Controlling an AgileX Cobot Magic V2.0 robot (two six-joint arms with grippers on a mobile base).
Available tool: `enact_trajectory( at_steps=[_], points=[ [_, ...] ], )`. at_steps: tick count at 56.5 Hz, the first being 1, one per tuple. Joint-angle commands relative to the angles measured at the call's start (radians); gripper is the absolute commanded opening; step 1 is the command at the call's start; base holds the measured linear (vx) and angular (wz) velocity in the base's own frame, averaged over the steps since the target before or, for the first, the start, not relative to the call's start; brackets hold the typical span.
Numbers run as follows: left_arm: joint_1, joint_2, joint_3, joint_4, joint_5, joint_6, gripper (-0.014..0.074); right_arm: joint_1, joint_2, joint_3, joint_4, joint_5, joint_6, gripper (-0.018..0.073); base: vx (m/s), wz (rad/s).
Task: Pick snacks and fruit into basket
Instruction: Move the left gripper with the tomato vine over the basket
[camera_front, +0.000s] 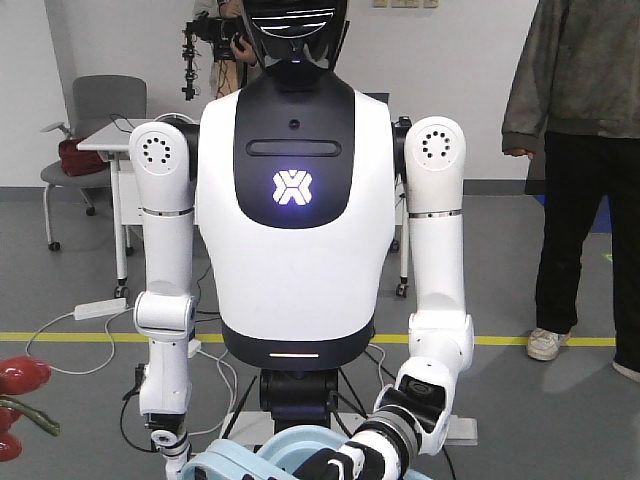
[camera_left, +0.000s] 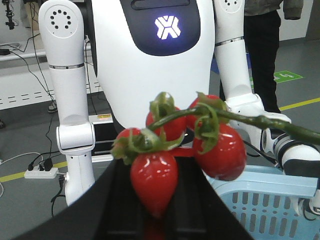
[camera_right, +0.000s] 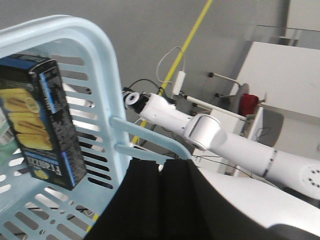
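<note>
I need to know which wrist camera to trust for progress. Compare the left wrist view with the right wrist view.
Only the left wrist view shows the red fruit, a glossy cluster on a green stem, close to the lens above the dark left pincer.

Only the right wrist view shows the cookie box standing inside the basket, with the right pincer shut and empty.

Both show the light blue basket and the robot's white body.

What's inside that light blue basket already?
The right wrist view shows a black-and-blue cookie box leaning against the basket wall, with a sliver of green packaging behind it. The black gripper hides the rest.
</note>
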Motion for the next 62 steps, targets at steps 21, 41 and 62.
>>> enact_trajectory(
  at_steps=[21, 41, 62],
  points=[
    [-0.005, 0.005, -0.029, -0.032, -0.016, 0.302, 0.0002, -0.007, -0.311, -0.144, -0.288, 0.291, 0.671, -0.0009, 0.0, 0.0],
    [-0.005, 0.005, -0.015, -0.703, 0.361, 1.253, 0.0002, -0.007, -0.456, -0.144, -0.288, 0.39, 0.692, -0.0009, 0.0, 0.0],
    [-0.005, 0.021, 0.187, -1.038, 0.456, 1.867, 0.0002, -0.007, -0.468, -0.144, -0.288, 0.401, 0.692, -0.0009, 0.0, 0.0]
  ],
)
